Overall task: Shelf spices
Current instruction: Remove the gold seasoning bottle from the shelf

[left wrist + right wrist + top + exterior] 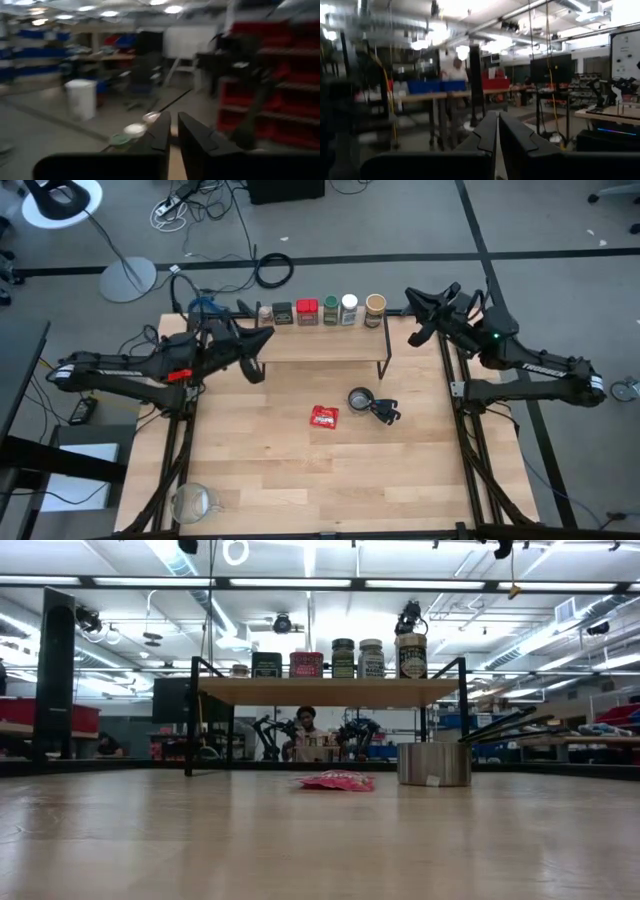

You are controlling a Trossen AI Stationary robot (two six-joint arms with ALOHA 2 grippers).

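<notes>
Light wood forms the plank top of the low narrow shelf (320, 345), which stands on thin black metal legs at the far edge of the big wooden table (300, 470). On this plank the small spice containers stand in one row: a small jar (265, 313) whose colour is hard to see from above, a dark square tin (283, 312), a red tin (307, 311), a green jar (330, 310), a white-capped jar (348, 308) and a wider tan-lidded jar (375, 308). They are upright and close to each other, as the low view also shows. The left gripper (262, 340) hangs just beside the left end of the shelf, and in its wrist view the two dark fingers (192, 137) are close together with only a thin gap, holding nothing. The right gripper (413, 340) is near the right end of the shelf, and its fingers (512, 135) are also together and empty. On the table in front of the shelf lie a flat red packet (324, 416) and, near it, a round metal cup with a black handle (362, 399).
</notes>
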